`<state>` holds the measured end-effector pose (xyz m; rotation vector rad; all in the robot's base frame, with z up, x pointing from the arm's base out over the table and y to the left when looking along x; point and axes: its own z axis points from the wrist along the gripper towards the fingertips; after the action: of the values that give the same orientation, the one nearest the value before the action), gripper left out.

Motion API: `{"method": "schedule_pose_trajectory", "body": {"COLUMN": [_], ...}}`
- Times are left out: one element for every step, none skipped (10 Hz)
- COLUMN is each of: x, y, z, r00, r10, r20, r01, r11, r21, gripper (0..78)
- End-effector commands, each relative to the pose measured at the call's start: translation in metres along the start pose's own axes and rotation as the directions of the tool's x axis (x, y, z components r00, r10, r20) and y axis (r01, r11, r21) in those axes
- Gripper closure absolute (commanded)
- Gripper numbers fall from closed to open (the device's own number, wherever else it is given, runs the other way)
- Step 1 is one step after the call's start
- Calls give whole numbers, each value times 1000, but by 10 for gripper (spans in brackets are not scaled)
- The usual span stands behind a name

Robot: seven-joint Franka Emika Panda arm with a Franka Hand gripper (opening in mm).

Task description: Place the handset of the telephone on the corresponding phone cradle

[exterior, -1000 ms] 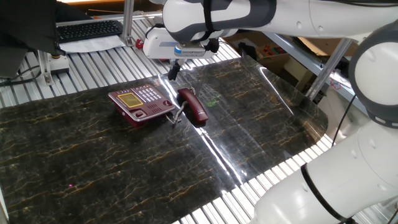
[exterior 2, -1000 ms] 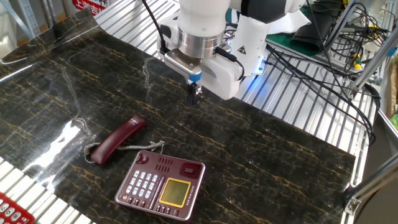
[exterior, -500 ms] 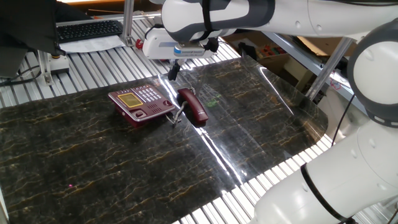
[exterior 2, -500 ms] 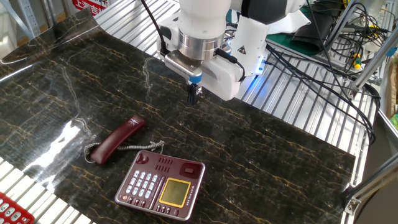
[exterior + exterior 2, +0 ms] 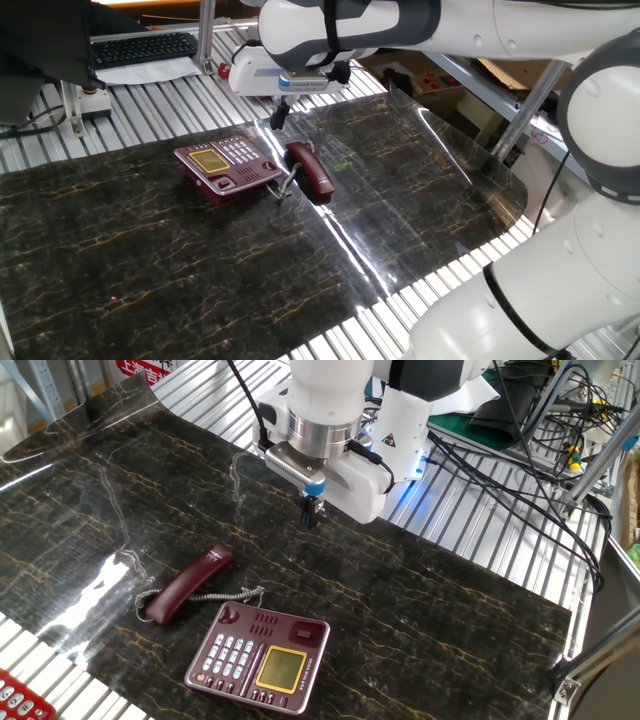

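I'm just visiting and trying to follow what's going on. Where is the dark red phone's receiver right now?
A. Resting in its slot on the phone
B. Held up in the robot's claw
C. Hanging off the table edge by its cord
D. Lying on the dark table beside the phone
D: the handset lies flat on the table next to the telephone, while the claw hangs above it, holding nothing.

handset (image 5: 185,586): maroon, flat on table, off-cradle | telephone (image 5: 260,656): beside it, keypad up
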<state>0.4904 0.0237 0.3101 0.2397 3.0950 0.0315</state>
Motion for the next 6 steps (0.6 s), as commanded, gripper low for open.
{"method": "schedule_pose_trajectory", "body": {"x": [-1,-1,-1,-1,-1,-1], "y": [0,0,0,0,0,0], "z": [-1,-1,-1,-1,-1,-1], "r00": [1000,1000,1000,1000,1000,1000], "r10": [2,1,-3,-6,-6,-7], "r20": [3,3,4,3,3,2], "r01": [-2,-1,3,6,6,7], "r11": [1000,1000,1000,1000,1000,1000], "r21": [-5,-6,-5,-7,-7,-6], "gripper": [776,776,776,776,776,776]}}
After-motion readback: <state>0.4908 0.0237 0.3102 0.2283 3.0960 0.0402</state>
